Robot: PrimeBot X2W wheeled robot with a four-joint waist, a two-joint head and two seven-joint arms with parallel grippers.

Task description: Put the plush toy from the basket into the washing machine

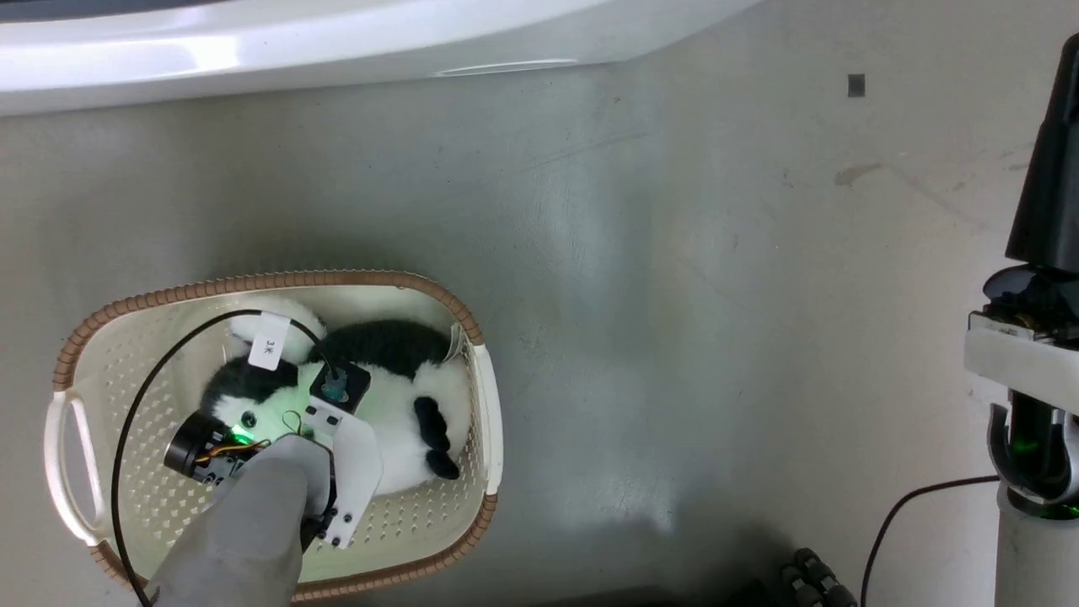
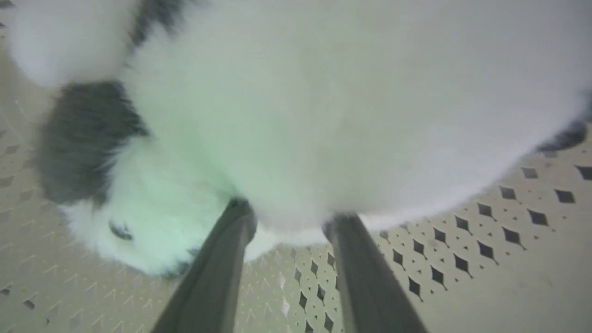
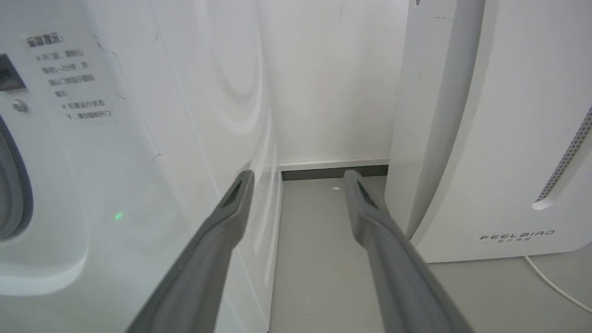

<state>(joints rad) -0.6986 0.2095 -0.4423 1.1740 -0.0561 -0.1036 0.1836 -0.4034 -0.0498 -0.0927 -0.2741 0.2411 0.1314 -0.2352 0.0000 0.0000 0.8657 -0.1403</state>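
The toy (image 1: 396, 413) lies in the basket (image 1: 278, 280), its head partly hidden under the left wrist (image 1: 341, 426). In the left wrist view the left gripper (image 2: 291, 217) stands spread, fingertips (image 2: 240, 210) sunk into blurred white fur, nothing clamped between them. The right gripper (image 3: 299, 178) hangs spread and empty beside the washer (image 3: 138, 138), whose door seal (image 3: 21, 194) is cut off at the frame edge.

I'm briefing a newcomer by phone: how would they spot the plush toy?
On the floor before the white washing machine sits an oval cream basket with a brown rim. Inside lies the plush toy, the only fluffy thing: white, dark patches, black feet.
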